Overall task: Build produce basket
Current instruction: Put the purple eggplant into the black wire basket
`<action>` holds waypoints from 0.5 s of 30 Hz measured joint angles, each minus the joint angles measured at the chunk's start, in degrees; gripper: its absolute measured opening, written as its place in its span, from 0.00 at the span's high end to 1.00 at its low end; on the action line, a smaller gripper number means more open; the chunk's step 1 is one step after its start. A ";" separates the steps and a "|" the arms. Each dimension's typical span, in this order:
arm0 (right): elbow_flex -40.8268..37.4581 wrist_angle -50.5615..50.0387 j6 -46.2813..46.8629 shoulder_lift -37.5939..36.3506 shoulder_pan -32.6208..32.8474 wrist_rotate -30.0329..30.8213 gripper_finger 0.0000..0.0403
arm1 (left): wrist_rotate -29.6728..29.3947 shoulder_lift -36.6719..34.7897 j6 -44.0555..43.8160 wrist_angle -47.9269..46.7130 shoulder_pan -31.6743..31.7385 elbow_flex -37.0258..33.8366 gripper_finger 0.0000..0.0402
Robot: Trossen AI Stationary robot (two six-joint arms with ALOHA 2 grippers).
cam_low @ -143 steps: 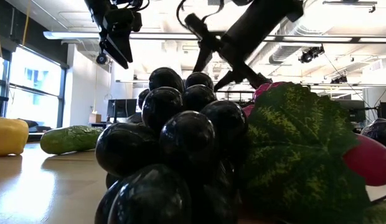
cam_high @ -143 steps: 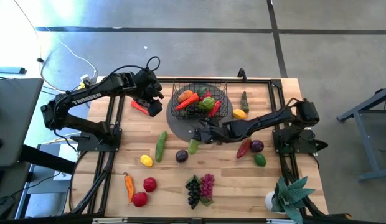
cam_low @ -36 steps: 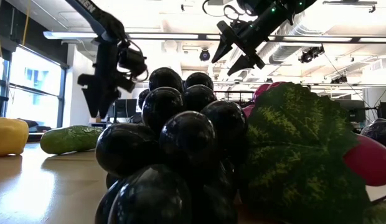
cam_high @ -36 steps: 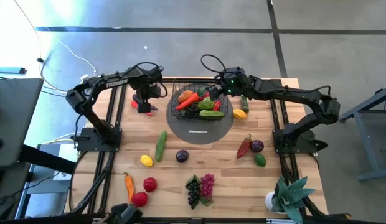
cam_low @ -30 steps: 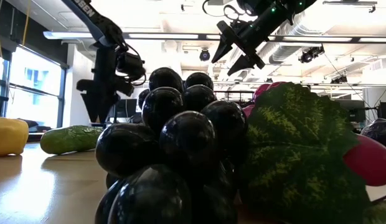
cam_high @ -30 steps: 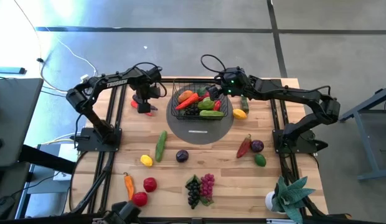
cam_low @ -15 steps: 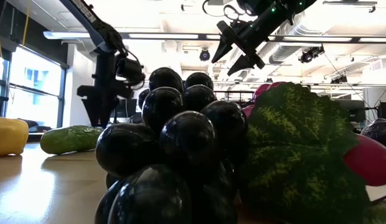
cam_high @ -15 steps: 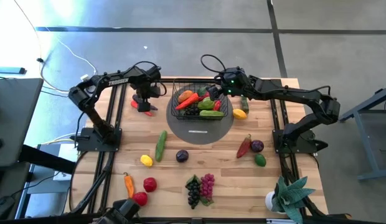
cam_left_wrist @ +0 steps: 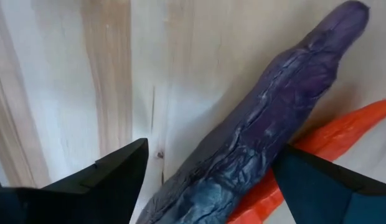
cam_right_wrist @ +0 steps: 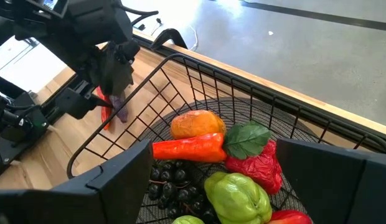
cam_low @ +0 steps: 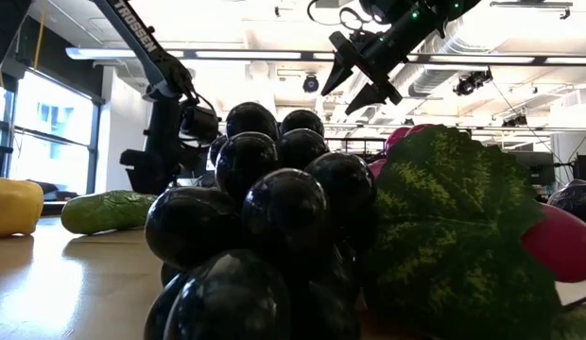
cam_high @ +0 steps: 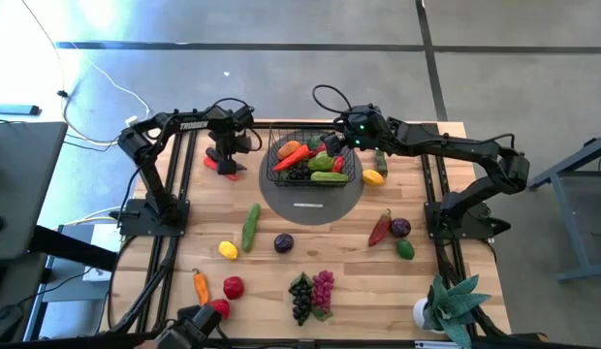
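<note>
Overhead, table-level, two close wrist views

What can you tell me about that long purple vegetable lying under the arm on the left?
The purple vegetable is a long, narrow, wrinkled piece with a dull bluish-purple skin, tapering to a rounded tip. It lies flat on the pale wooden table, just left of the basket, resting against a red-orange piece beside it. The left gripper hangs right over it, fingers open on either side, not visibly closed on it.

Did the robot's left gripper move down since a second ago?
Yes. In the low view the left gripper has come down toward the table, level with the cucumber now.
</note>
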 joint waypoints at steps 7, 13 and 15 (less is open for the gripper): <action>0.00 0.00 -0.01 -0.01 0.00 0.00 0.20 | -0.02 0.00 0.80 0.66 0.89 0.00 0.39; 0.00 0.00 0.00 0.01 0.00 0.00 0.20 | 0.00 0.00 0.61 1.11 1.20 0.00 0.60; 0.00 0.00 0.01 0.01 0.00 0.00 0.20 | -0.05 0.14 0.61 1.24 1.20 0.02 0.65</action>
